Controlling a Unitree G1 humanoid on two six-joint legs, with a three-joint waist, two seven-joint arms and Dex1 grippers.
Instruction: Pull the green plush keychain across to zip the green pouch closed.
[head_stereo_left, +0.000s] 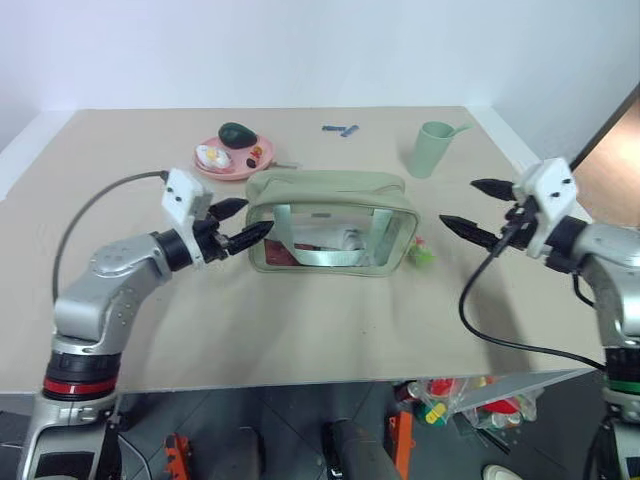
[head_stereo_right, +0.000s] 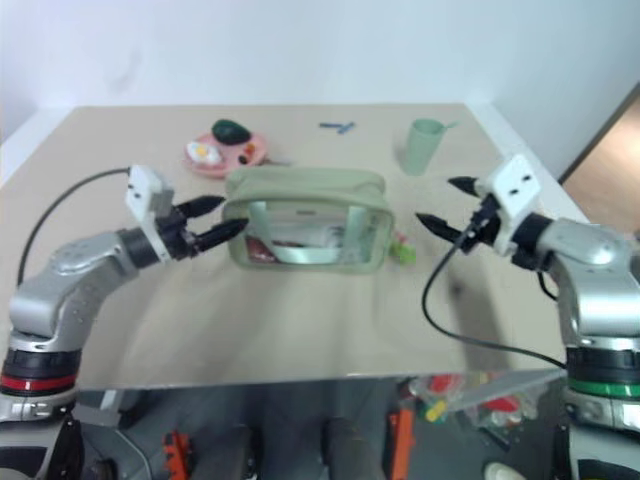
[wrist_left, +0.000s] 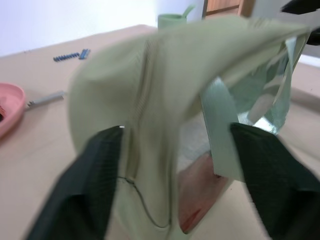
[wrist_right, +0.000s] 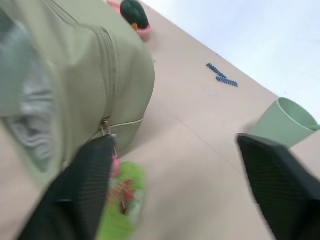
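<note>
Sitting mid-way across the beige surface (head_stereo_left: 300, 330): the large pale sage-green rectangular fabric pouch (head_stereo_left: 330, 222) with clear plastic side panels, its strap looped over the near face. Top zipper appears drawn shut along its length, though blur in the wrist views makes this uncertain. The small lime-green fuzzy plush keychain (head_stereo_left: 421, 252) lies on the surface just beside the pouch's right end, hanging from the zipper pull.

Left gripper (head_stereo_left: 238, 224): fingers spread apart, holding nothing, tips close against the pouch's left end; cannot tell whether they touch the fabric.

Right gripper (head_stereo_left: 468, 208): fingers wide apart, empty, off to the right of the pouch and clear of the keychain.

Behind the pouch: a round pink plate (head_stereo_left: 233, 158) carrying a dark green avocado-shaped toy (head_stereo_left: 238, 133); a pale green cup (head_stereo_left: 433, 148) at far right; small blue clips (head_stereo_left: 340, 129) near the back edge.
</note>
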